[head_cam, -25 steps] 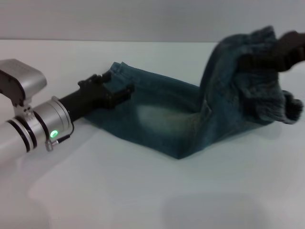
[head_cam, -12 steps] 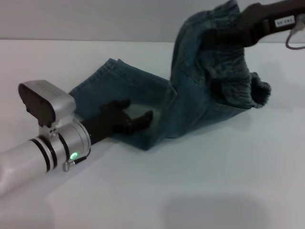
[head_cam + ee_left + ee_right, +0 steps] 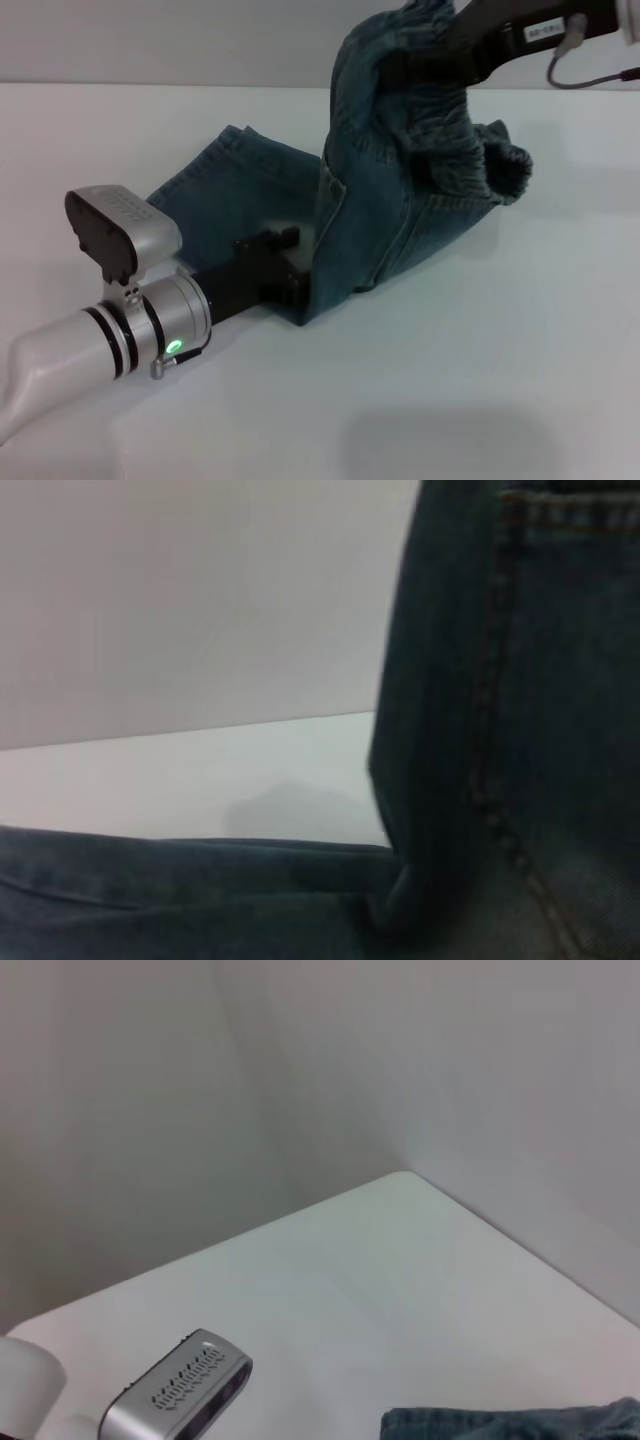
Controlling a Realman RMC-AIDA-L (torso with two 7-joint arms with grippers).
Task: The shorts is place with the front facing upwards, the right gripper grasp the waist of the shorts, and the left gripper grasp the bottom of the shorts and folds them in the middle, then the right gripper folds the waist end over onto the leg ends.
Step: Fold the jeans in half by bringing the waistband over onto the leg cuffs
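The blue denim shorts (image 3: 240,190) lie with their leg ends flat on the white table (image 3: 450,380), left of centre. Their waist end (image 3: 420,140) is lifted high and hangs in a curtain over the middle. My right gripper (image 3: 432,58) is at the top right, shut on the raised waist, its fingers buried in cloth. My left gripper (image 3: 278,265) rests open on the flat legs near the near edge, right against the hanging denim. The left wrist view shows that hanging denim (image 3: 520,680) close up above the flat layer (image 3: 150,890).
Bare white table surrounds the shorts, with a grey wall (image 3: 150,40) behind it. A cable (image 3: 590,78) loops off my right arm. The right wrist view shows the left arm's silver camera housing (image 3: 175,1395) and a denim edge (image 3: 520,1422).
My right gripper has carried the waist up and to the left, over the legs. My left gripper has slid from the leg ends toward the near edge, up to the fold.
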